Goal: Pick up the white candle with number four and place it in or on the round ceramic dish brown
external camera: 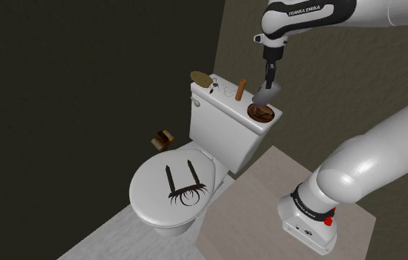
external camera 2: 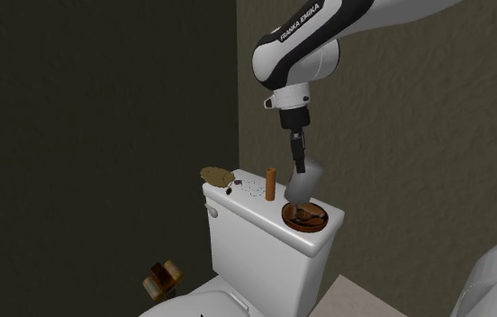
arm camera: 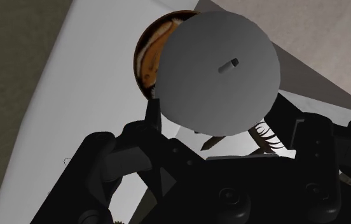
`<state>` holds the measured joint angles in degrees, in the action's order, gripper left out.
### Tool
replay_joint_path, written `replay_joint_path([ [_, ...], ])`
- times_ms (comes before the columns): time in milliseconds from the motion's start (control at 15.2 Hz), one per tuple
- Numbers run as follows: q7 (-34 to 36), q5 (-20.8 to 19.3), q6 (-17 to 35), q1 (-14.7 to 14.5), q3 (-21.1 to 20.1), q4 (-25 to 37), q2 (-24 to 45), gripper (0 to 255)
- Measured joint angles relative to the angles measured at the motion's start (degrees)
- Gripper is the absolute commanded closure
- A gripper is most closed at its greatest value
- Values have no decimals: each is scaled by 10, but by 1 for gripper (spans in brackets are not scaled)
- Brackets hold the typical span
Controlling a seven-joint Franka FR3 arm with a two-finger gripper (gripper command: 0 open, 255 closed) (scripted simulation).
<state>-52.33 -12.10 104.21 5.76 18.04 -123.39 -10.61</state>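
Pale grey and slightly tilted, the candle (external camera: 267, 94) hangs clasped in the jaws directly over the brown round dish (external camera: 259, 115) on the toilet tank (external camera: 221, 122), seemingly lined up for lowering into it.

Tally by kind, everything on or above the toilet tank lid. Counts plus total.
grey candle, clasped in the pincer: 1
round brown dish: 1
upright brown cylinder: 1
flat olive-brown object: 1
Total: 4
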Motion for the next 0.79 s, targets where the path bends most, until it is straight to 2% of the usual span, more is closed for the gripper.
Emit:
replay_joint_path([
  [462,4,0,53,1,4,-39,15,255],
  [792,4,0,62,2,5,-43,19,255],
])
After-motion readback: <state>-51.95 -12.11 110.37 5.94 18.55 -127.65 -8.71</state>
